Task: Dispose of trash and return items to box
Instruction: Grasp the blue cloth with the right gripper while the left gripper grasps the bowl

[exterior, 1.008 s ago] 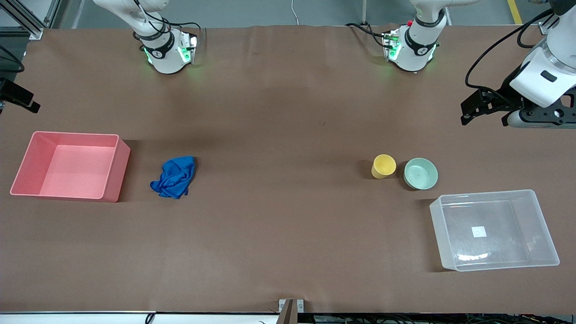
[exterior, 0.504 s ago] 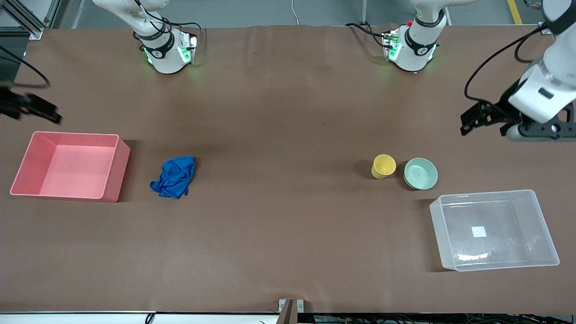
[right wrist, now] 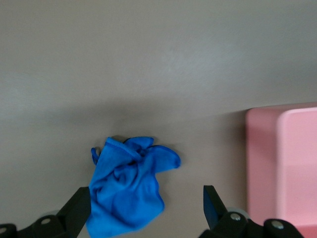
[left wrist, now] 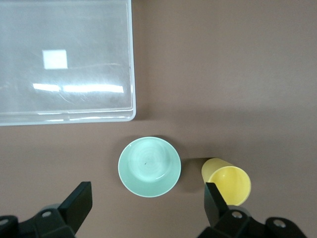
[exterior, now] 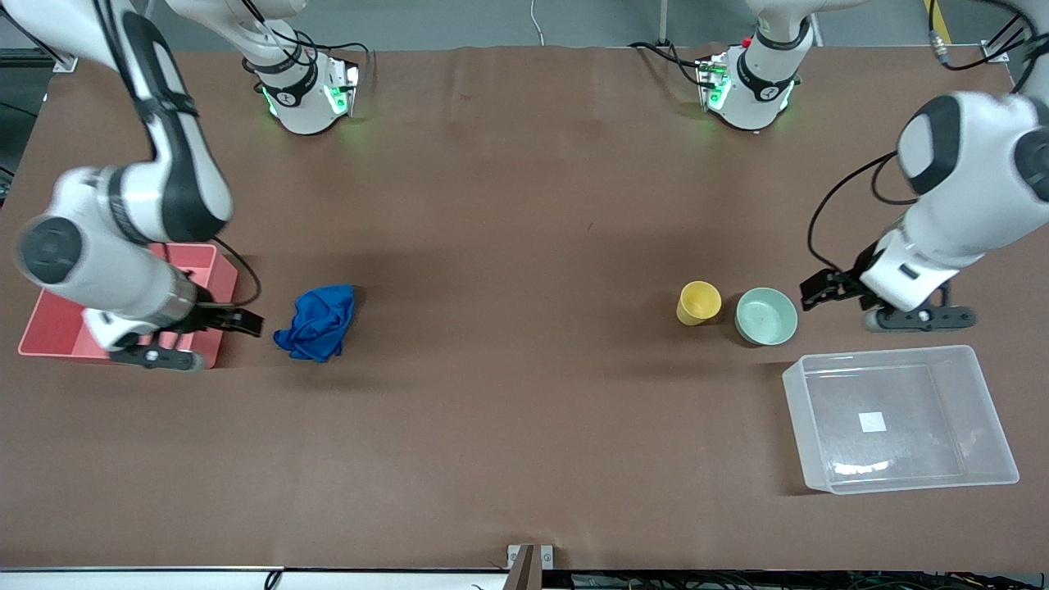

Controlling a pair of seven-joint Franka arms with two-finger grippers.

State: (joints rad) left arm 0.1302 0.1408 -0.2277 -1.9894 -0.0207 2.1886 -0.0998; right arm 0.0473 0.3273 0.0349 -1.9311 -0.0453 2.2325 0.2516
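The blue rag (exterior: 316, 322) lies crumpled on the table beside the pink bin (exterior: 45, 332). My right gripper (exterior: 242, 321) is open and empty, hanging between the pink bin and the rag. In the right wrist view its open jaws (right wrist: 146, 208) hang over the edge of the rag (right wrist: 129, 186). The yellow cup (exterior: 698, 302) and the mint-green bowl (exterior: 766, 315) stand side by side, upright. My left gripper (exterior: 815, 288) is open and empty just beside the bowl. The left wrist view (left wrist: 147, 208) shows the bowl (left wrist: 149, 166), the cup (left wrist: 227, 181) and the clear box (left wrist: 132, 59).
The clear box (exterior: 901, 352), holding nothing, with a white label (exterior: 872, 422), sits nearer the front camera than the bowl, at the left arm's end. The pink bin (right wrist: 282, 163) is partly covered by my right arm. Both arm bases stand at the table's back edge.
Both arms have swung in over the table and come down. The right gripper now hangs by the rag, the left gripper by the bowl. The objects have not moved.
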